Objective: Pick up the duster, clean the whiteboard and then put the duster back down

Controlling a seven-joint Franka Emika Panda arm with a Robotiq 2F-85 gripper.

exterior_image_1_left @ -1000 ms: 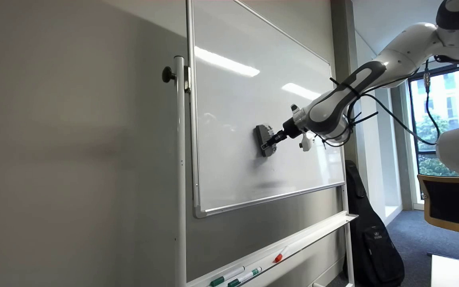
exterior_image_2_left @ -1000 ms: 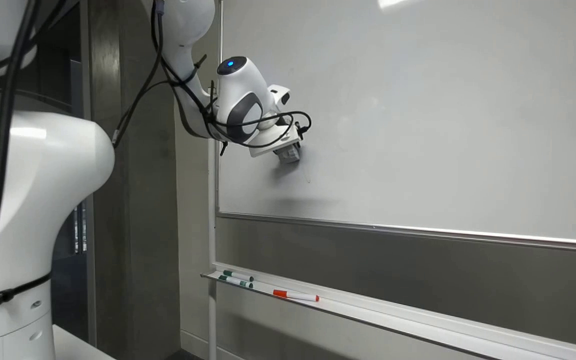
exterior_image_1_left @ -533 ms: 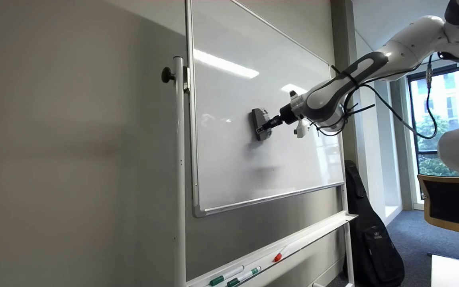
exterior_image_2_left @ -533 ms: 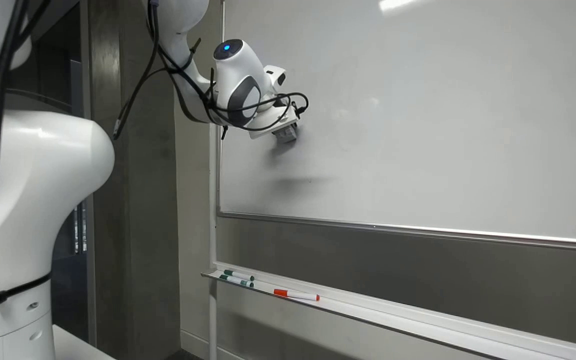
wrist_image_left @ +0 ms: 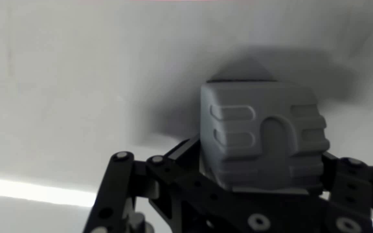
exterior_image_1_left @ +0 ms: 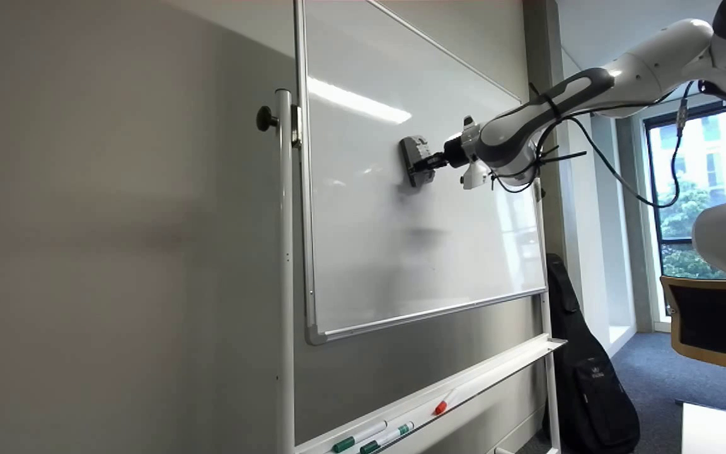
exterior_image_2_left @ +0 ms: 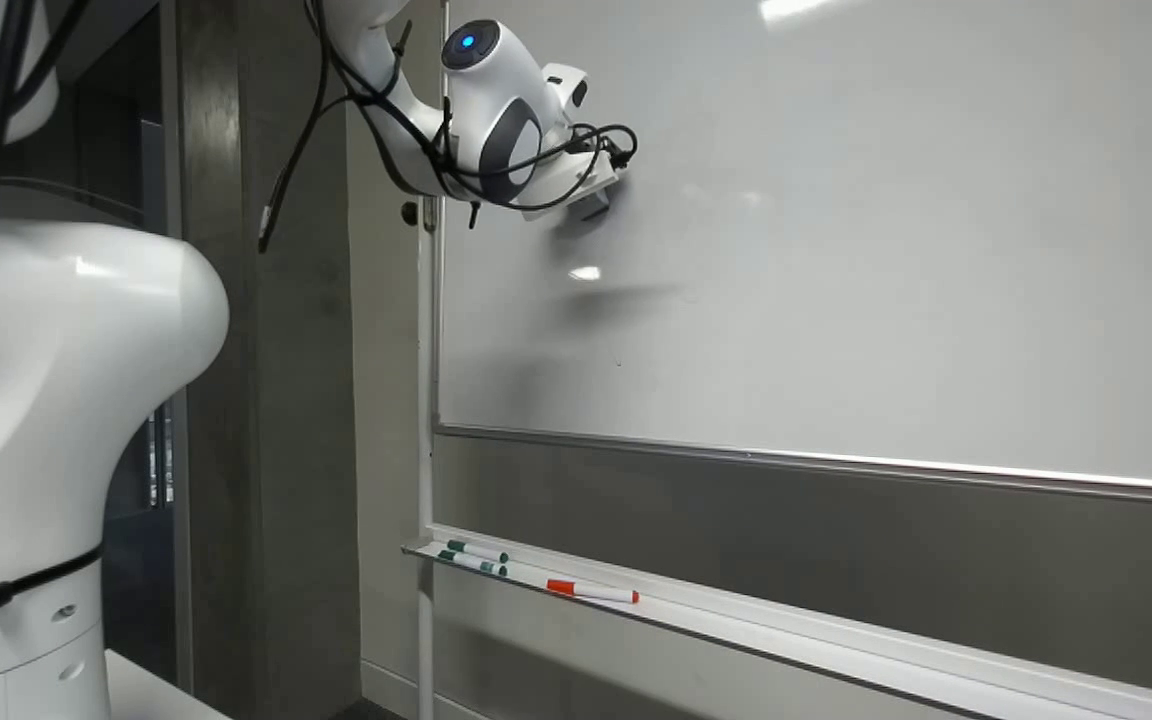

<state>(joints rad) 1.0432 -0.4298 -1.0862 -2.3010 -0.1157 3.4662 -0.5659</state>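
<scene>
Fingers clamped on the grey duster at the face of the whiteboard, contact not resolvable; three markers lie on the tray below

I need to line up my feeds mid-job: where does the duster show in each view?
In an exterior view: duster right of centre, above mid-height.
In an exterior view: duster in the upper part, near the middle across, only partly visible below the robot arm.
Wrist view: duster right of centre, large, between the fingers.
Shared landmark: the whiteboard, behind the duster in all three.
</scene>
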